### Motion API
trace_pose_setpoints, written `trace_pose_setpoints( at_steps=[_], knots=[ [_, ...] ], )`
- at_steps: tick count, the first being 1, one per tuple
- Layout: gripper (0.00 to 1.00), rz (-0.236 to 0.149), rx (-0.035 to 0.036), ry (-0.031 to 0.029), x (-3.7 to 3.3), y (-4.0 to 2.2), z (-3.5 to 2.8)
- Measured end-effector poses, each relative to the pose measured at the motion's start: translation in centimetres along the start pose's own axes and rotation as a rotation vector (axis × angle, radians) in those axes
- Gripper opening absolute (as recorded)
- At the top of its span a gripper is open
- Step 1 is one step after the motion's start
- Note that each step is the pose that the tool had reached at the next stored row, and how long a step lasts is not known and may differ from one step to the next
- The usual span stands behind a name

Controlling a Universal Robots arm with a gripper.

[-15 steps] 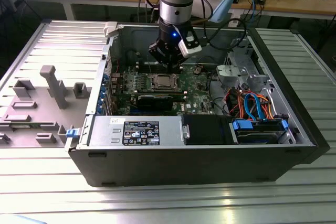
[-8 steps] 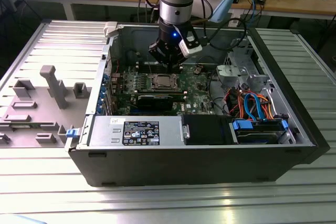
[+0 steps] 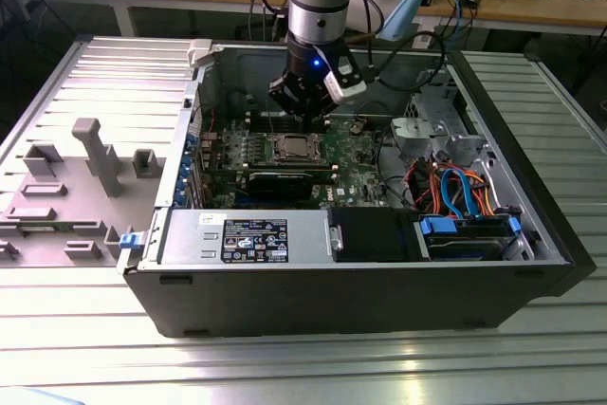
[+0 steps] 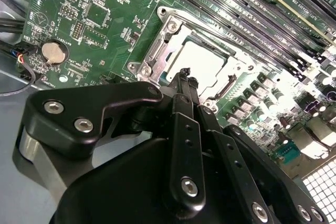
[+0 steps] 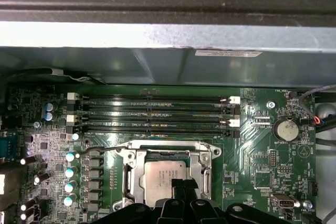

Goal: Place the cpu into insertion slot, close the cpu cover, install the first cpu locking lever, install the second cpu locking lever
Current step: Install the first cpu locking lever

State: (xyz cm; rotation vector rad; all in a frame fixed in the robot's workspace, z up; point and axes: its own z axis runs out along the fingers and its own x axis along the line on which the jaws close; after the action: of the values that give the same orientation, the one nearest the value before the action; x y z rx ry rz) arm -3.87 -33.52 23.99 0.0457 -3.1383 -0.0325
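Observation:
The cpu [image 5: 160,178] lies flat in the insertion slot [image 3: 293,148] on the green board, silver top up; it shows in the second wrist view too [image 4: 205,62]. The cpu cover [image 5: 137,176] lies down around it as a silver frame [image 4: 157,52]. A thin metal lever [image 5: 102,150] runs along one side of the socket. My gripper [image 4: 185,73] hangs just above the socket's edge, black fingers pressed together with nothing between them. The exterior view has the gripper [image 3: 303,111] inside the case, right over the socket. Its tips overlap one corner of the chip [image 5: 184,185].
The open computer case [image 3: 171,234] lies on a ribbed metal table. Black memory slots [image 5: 157,113] run beside the socket, with a coin battery [image 5: 287,129] and capacitors [image 5: 70,171] nearby. A long black card [image 3: 285,180] and cable bundles [image 3: 455,187] sit within the case.

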Motion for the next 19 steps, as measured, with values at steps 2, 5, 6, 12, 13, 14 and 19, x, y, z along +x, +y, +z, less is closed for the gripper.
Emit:
trace_pose_setpoints(
  at_steps=[2, 5, 6, 12, 13, 14, 19],
  knots=[
    [0.11, -0.005, -0.0003, 0.0001, 0.00, 0.00, 0.00],
    [0.11, -0.015, -0.0009, 0.0003, 0.00, 0.00, 0.00],
    [0.11, -0.017, -0.0011, 0.0004, 0.00, 0.00, 0.00],
    [0.11, -0.039, -0.0030, 0.0008, 0.00, 0.00, 0.00],
    [0.11, -0.040, -0.0061, 0.0005, 0.02, 0.00, 0.00],
    [0.11, -0.040, -0.0063, 0.0005, 0.09, 0.00, 0.00],
    [0.11, -0.040, -0.0064, -0.0011, 1.48, 0.04, 0.01]
  ],
)
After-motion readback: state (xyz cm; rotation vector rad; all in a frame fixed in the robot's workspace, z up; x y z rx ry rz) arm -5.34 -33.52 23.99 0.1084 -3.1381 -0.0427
